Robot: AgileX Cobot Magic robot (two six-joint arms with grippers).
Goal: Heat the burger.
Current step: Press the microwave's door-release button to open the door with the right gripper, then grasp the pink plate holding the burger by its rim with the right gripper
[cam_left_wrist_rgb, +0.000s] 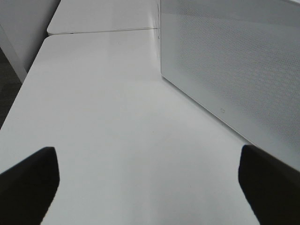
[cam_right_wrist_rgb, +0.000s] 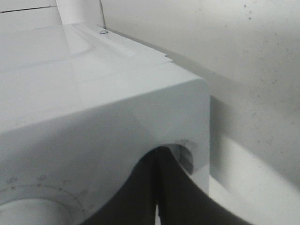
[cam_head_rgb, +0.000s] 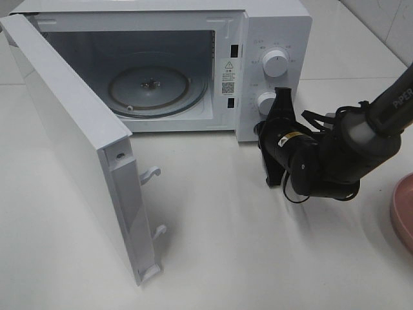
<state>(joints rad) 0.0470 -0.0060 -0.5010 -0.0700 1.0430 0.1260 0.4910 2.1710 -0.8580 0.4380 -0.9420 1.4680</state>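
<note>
Well, the right jaws [cam_head_rgb: 282, 97] are pressed tight together and hold nothing. The lower knob [cam_head_rgb: 266, 102] is just beside them, but I cannot tell if they touch it. The upper knob [cam_head_rgb: 276, 63] sits a little past their tips. That makes two round white knobs on one boxy white microwave [cam_head_rgb: 290, 32] with smooth, shiny sides.

Its door [cam_head_rgb: 71, 142] is swung wide open, far off to the side of the right jaws. Two small white hooks [cam_head_rgb: 150, 173] stick out of the door's edge. Inside the microwave lies one round glass tray [cam_head_rgb: 151, 87], flat and see-through.

The left jaws [cam_left_wrist_rgb: 147, 187] are spread wide, with only the bare white worktop [cam_left_wrist_rgb: 117, 117] between the two dark fingers [cam_left_wrist_rgb: 28, 183]. The door's outer face, covered in tiny dots, stands close ahead of them like a wall.

Behind the right jaws, past the black arm, one pink round plate [cam_head_rgb: 403, 213] peeks in at the edge.

No view shows the burger, so I cannot tell where it is.
</note>
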